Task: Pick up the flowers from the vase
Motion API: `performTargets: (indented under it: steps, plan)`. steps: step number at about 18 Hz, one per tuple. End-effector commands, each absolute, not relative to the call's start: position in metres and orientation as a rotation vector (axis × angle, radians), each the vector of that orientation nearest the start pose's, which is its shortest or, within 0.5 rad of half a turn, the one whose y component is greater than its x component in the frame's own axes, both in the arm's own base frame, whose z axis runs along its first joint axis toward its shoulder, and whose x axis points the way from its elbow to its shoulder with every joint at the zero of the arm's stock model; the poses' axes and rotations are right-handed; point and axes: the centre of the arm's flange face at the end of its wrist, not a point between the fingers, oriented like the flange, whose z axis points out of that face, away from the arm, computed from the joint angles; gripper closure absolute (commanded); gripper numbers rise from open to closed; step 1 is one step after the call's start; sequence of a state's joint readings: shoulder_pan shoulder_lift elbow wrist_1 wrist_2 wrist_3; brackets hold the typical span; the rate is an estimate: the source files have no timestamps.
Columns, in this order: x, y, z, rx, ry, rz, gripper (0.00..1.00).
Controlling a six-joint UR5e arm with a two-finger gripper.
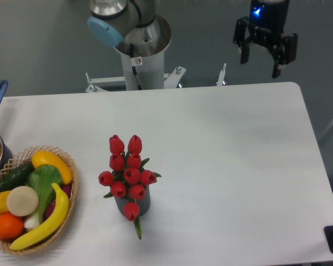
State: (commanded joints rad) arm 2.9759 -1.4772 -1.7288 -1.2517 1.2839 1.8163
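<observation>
The gripper [262, 65] hangs open beyond the table's far edge, well apart from the flowers [127, 173] standing in the vase [134, 204].

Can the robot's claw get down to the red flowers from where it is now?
Probably yes: the gripper hangs open beyond the far right edge, and only bare table lies between it and the flowers.

Gripper [262, 64] up high beyond far edge of worktop [222, 144], toward its right end, touching nothing. Fingers [278, 69] point down, spread apart, nothing btwn them. Blue light lit on wrist above. Arm base column stands behind worktop's far edge, left of gripper.
</observation>
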Motion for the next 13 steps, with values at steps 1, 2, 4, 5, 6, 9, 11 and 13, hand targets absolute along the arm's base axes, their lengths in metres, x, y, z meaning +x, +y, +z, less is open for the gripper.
performTargets:
  steps: [1,2,4,5,6,9,11,13]
  plan:
    - [-0.438,0.2383,0.4933,-2.771,0.634,0.383,0.0]
    - [-0.4373,0.2389,0.4944,-2.77,0.633,0.389,0.0]
    - [-0.4375,0.2382,0.494,-2.772,0.626,0.384,0.0]
    - [-0.4371,0.2389,0.494,-2.772,0.628,0.384,0.0]
    - [-0.4368,0.2395,0.494,-2.771,0.628,0.383,0.0]
    - [-0.4357,0.2415,0.4936,-2.769,0.632,0.384,0.0]
    - [-0.4352,0.2416,0.4934,-2.775,0.579,0.38,0.0]
    - [-0.4355,0.2424,0.493,-2.782,0.516,0.372,0.0]
